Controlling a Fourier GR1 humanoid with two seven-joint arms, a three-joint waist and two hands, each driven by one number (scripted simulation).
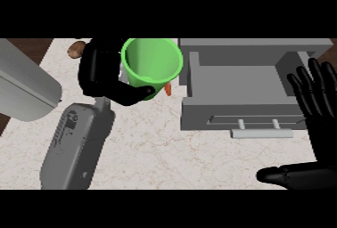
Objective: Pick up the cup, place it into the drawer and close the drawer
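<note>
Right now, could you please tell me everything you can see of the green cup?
The green cup is a plain, bright green tumbler that looks like plastic, with no handle showing. It is tilted so that its wide open mouth faces the view, and its inside looks empty. The left hand is curled round its left side and bottom. It shows left of the open grey drawer, not yet inside it. A small orange thing peeks out beside its lower right edge.
</note>
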